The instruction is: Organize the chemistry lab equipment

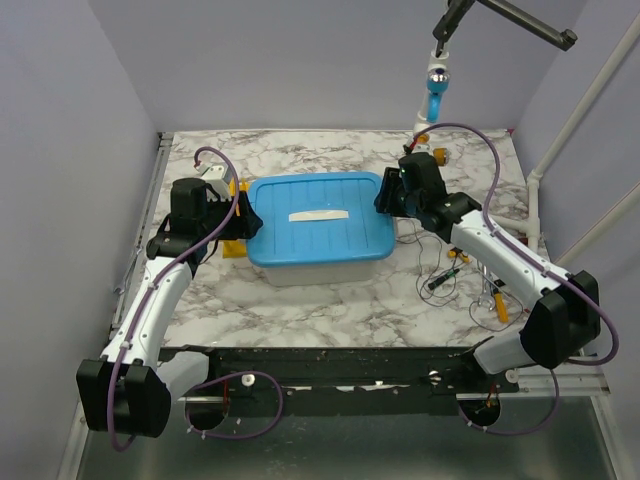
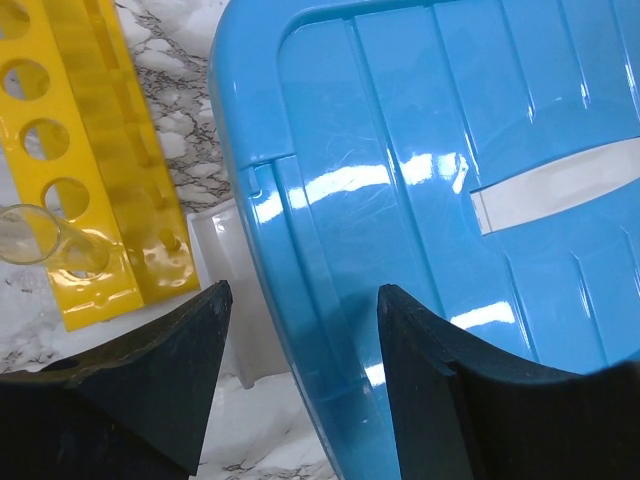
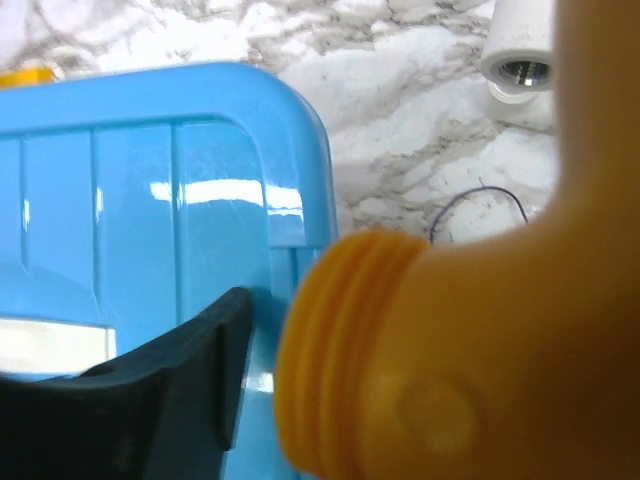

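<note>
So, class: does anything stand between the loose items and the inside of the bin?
Yes. The blue lid lies over the bin, covering its opening; the loose items lie on the table to its right.

The top external view looks down from above and behind the arm bases [image 1: 130, 392] toward the back wall [image 1: 300, 60], taking in the whole marble worktop [image 1: 330, 310] with the blue lid [image 1: 315, 220] at its middle. The left wrist view sits close over that lid's left edge, the yellow holed tube rack [image 2: 90, 180] at its left. The right wrist view is closer still at the lid's right edge, half filled by a blurred orange part [image 3: 480, 340]; all three share the lid.
</note>
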